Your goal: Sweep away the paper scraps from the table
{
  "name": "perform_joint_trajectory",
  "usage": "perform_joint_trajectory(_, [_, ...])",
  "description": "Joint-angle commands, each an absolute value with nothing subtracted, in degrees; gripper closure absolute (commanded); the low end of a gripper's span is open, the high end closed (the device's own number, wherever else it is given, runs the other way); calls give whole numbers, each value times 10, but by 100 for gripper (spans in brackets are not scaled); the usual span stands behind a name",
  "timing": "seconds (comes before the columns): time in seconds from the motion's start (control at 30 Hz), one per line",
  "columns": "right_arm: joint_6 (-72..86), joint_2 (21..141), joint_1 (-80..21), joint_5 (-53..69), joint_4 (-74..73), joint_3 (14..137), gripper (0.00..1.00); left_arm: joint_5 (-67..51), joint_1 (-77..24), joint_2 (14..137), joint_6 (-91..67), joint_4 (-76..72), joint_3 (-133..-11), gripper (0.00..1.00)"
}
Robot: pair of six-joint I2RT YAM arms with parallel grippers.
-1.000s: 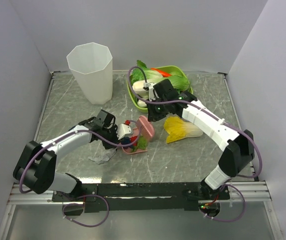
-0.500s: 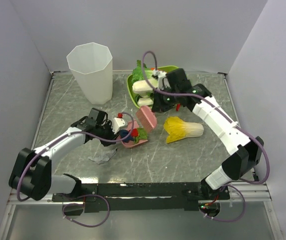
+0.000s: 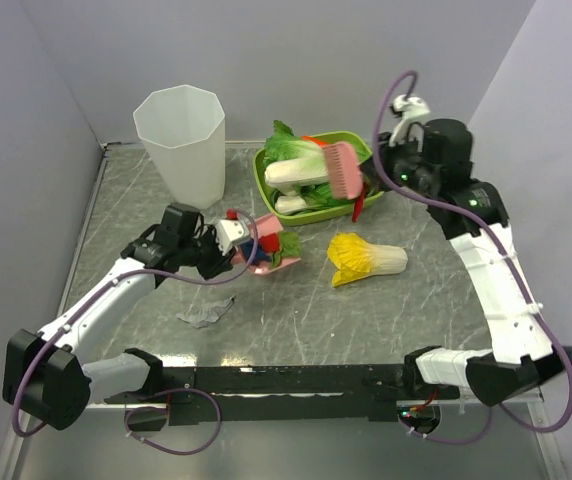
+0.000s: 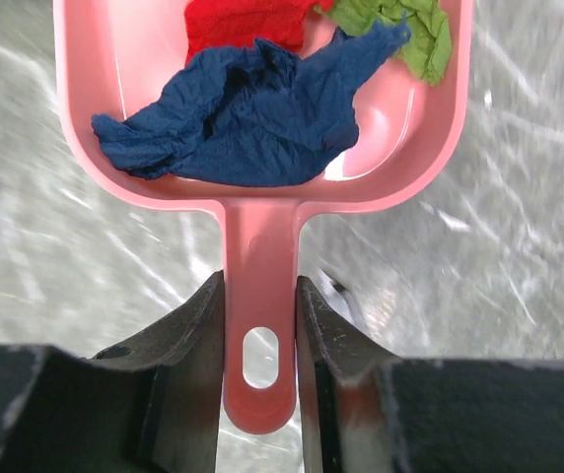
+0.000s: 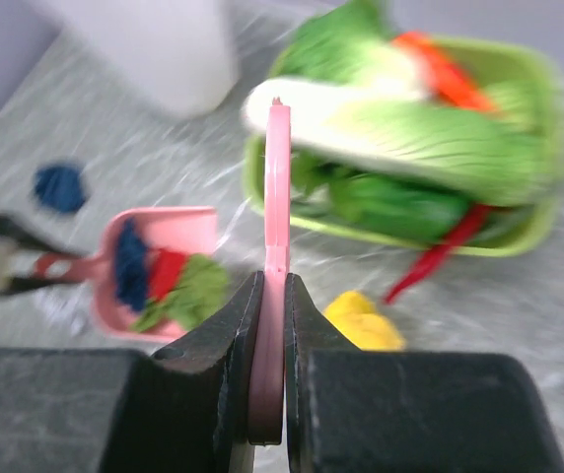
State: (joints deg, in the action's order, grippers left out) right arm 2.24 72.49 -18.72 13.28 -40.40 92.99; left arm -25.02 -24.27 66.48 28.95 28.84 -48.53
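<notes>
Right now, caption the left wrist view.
Left gripper holds the pink dustpan loaded with blue, red and green paper scraps.

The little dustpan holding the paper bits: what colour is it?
The dustpan is pink; the left wrist view shows it best.

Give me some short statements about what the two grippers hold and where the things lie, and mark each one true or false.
1. The left gripper grips the pink dustpan by its handle. True.
2. The dustpan is empty. False: a blue scrap, a red scrap and a green scrap lie in it.
3. The right gripper is shut on the pink brush. True.
4. The yellow cabbage lies in the green tray. False: it lies on the table, outside the tray.
5. A grey scrap lies on the table outside the dustpan. True.
</notes>
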Motion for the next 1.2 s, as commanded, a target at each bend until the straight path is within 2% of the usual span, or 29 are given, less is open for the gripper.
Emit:
perform_joint_trajectory(0.0, [42,701,-130,81,-365,919,100,-253,-236,649,272,291,-570,99])
perform_joint_trajectory(0.13, [54,703,-77,38,-373,922,100,-238,-228,679,241,296,-641,99])
perform_joint_trajectory(0.27, [55,715,-27,-67,-389,924,100,-221,-214,717,203,308,-734,99])
perform_joint_trajectory(0.43, [83,745,99,-44,-432,904,100,-193,-192,757,151,290,-821,99])
perform_joint_trajectory(0.6, [126,779,180,25,-468,869,100,-144,-168,794,154,286,-893,99])
perform_joint_trajectory(0.83, [148,781,205,52,-464,839,100,-99,-108,857,199,346,-1028,99])
perform_joint_trajectory(1.17, [156,762,231,64,-467,788,100,-82,33,918,269,374,-1128,99])
